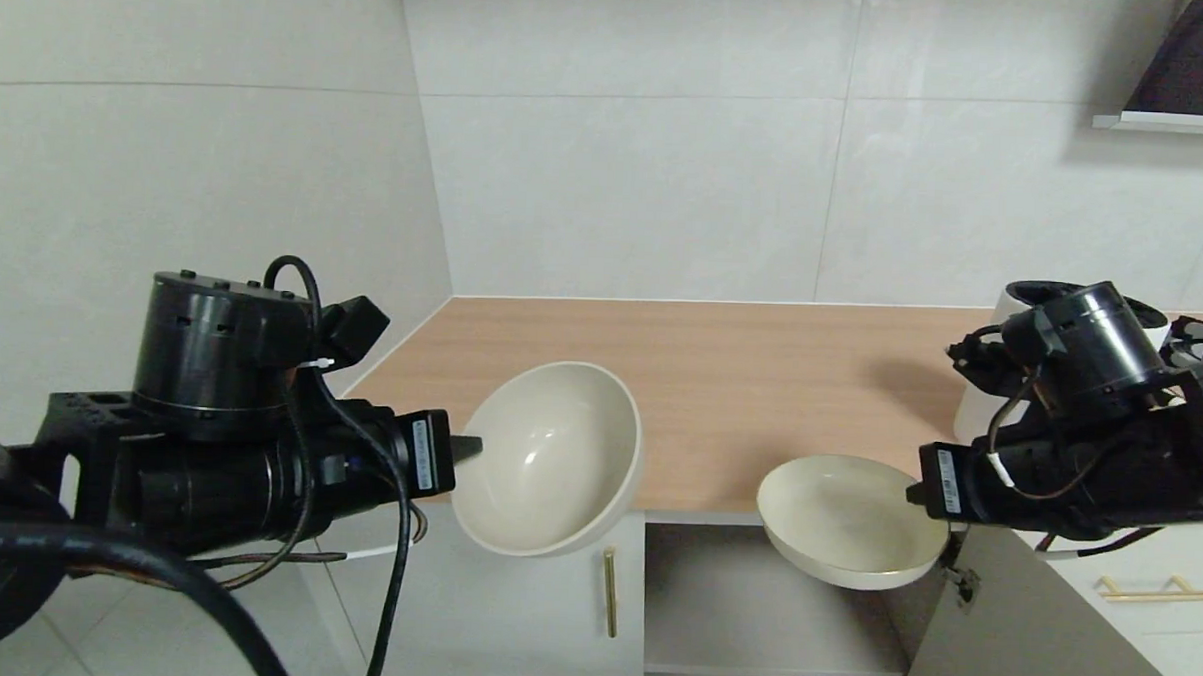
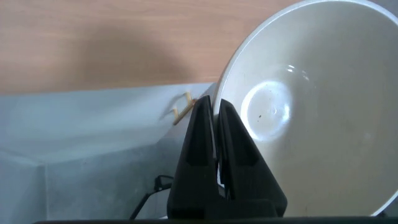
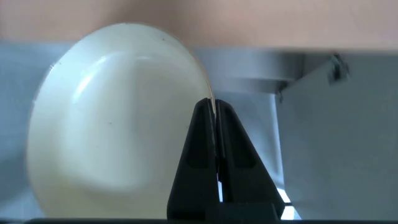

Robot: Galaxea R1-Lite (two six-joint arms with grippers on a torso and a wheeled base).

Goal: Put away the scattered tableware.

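Holds a deep cream bowl [image 1: 547,461] by the rim in the left gripper [image 1: 473,444], pinched tight on the edge. Keeps it tipped up on its side, in the air just in front of the wooden counter [image 1: 720,382]. Holds a shallow dish [image 1: 850,532] the same way in the right gripper [image 1: 911,492], clamped on the rim and nearly level. Hangs it before the open cupboard [image 1: 752,623] under the counter, beside the swung-out door [image 1: 1011,633].

Seems roughly midway: both pieces lifted and carried to the cupboard mouth, neither yet resting on a shelf. Remains to lower each one in, probably the dish first as the nearer to the opening, set it flat on the shelf and let go. Calls for righting the bowl before release, judging by its tilt.

Leaves a white pot [image 1: 980,391] on the counter behind the right arm; cannot tell whether that counts as tableware.
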